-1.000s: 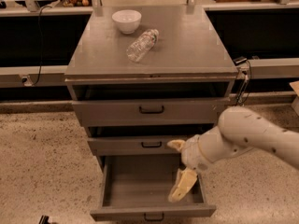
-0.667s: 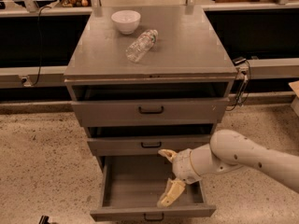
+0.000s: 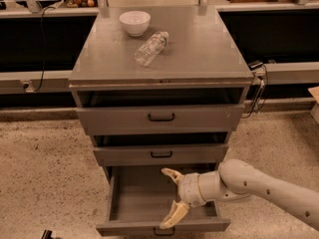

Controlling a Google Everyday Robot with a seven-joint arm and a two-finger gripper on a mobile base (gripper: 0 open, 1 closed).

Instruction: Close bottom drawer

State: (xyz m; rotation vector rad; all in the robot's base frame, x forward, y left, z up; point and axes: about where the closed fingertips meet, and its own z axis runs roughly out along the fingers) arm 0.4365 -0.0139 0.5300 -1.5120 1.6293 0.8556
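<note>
The bottom drawer (image 3: pixel 134 193) of the grey metal cabinet stands pulled out, its plain grey interior showing and its low front panel (image 3: pixel 124 228) with a small dark handle (image 3: pixel 164 231) at the lower edge of view. My gripper (image 3: pixel 170 197) is open, its two tan fingers (image 3: pixel 172 175) spread wide above the drawer's right half, one near the back, one over the front panel. It holds nothing. My white arm reaches in from the lower right.
The middle drawer (image 3: pixel 160 155) and top drawer (image 3: pixel 160 117) sit slightly ajar above. On the cabinet top are a white bowl (image 3: pixel 134 22) and a clear plastic bottle (image 3: pixel 150 48) lying on its side. Speckled floor lies on both sides; a counter runs behind.
My gripper has moved left across the open bottom drawer, from its right side toward the centre. The drawer has not visibly moved.
</note>
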